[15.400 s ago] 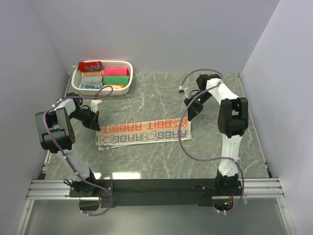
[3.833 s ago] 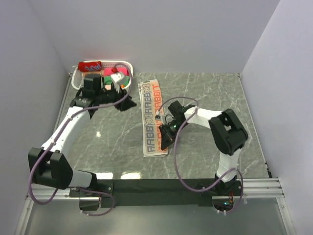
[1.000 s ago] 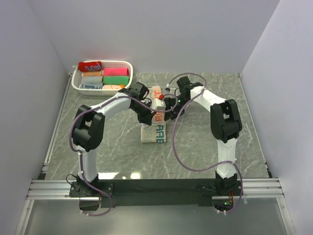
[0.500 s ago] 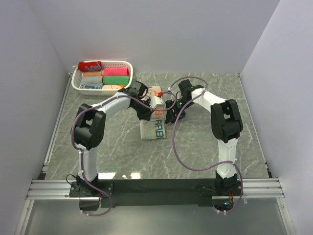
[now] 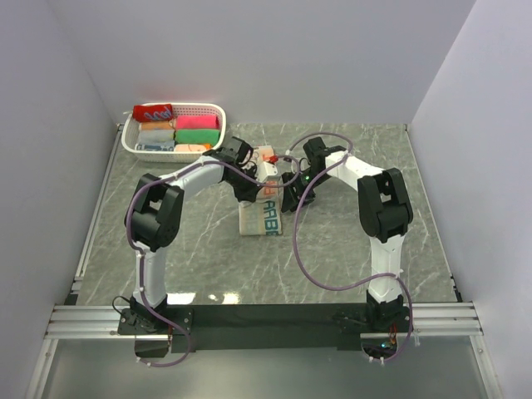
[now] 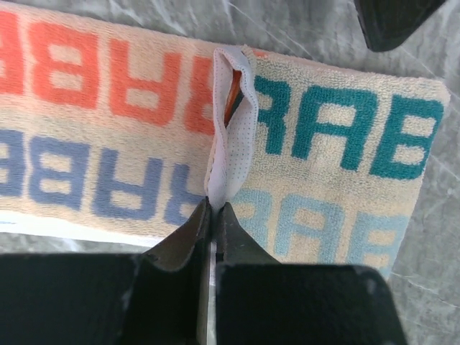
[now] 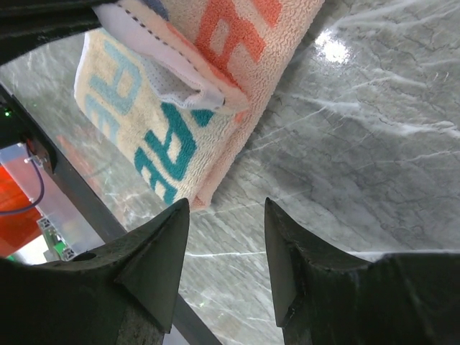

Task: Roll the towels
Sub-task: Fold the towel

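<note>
The cream towel (image 5: 264, 214) with orange-red and teal letters lies partly rolled mid-table, a flat end toward me. In the left wrist view a white mesh fold (image 6: 231, 136) stands up from the towel (image 6: 108, 122), and my left gripper (image 6: 213, 210) is shut on that fold. The left gripper (image 5: 252, 186) sits on the towel's left side. My right gripper (image 5: 291, 188) hovers at the towel's right edge. In its own view it (image 7: 225, 210) is open over bare marble, with the towel (image 7: 169, 133) just beyond its fingertips. A red towel roll (image 5: 153, 112) rests on the basket's far left corner.
A white basket (image 5: 218, 113) at the back left holds several rolled towels in pink, green and orange. Grey walls close in the table on three sides. A black bar and rail run along the near edge (image 5: 266, 316).
The flat stretch of the cream towel has grown a little shorter. My right gripper has dropped slightly along the towel's right edge and its jaws have widened. The left gripper keeps its pinch.
</note>
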### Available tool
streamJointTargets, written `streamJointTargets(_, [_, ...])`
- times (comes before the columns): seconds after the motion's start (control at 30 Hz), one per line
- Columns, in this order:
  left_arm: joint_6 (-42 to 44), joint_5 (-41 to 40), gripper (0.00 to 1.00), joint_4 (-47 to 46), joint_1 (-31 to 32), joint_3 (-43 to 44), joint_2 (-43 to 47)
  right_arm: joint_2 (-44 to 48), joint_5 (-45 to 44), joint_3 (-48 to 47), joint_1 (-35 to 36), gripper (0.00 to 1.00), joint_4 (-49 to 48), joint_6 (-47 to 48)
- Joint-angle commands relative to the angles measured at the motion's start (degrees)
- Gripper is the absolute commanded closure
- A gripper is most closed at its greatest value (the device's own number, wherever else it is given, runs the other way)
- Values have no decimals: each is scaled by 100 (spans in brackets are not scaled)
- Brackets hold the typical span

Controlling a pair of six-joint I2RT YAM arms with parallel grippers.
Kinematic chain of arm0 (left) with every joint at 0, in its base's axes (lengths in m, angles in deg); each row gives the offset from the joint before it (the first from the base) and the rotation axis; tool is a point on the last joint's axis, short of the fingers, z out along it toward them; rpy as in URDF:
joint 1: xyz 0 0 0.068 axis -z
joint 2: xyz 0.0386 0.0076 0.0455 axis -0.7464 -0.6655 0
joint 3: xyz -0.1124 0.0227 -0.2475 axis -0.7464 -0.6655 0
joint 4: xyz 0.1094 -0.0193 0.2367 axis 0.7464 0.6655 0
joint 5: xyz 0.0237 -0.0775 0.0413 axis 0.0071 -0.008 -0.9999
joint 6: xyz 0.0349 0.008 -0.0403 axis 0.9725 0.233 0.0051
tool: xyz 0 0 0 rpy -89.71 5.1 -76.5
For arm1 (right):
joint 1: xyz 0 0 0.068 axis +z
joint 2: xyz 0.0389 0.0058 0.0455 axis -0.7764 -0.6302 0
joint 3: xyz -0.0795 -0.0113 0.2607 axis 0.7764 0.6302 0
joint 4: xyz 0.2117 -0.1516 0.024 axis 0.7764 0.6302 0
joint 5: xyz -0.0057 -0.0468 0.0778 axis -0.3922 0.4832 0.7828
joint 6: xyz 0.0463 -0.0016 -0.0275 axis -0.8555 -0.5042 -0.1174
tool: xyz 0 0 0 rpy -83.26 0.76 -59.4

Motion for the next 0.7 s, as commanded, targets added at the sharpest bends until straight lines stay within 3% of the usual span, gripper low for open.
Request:
streamJointTargets(0.0, [34, -50, 94, -27, -19, 311, 21, 217, 143, 10, 33, 47, -41, 7])
streamJointTargets(0.4, [183, -147, 90, 17, -63, 495, -251, 147, 170, -25, 33, 48, -42, 7])
streamJointTargets(0.53, [113, -164, 71, -210, -89, 434, -191, 129, 196, -96, 33, 48, 3, 24])
streamJointTargets(0.67, [34, -103, 70, -246, -89, 504, -181, 120, 240, -52, 33, 50, -6, 24])
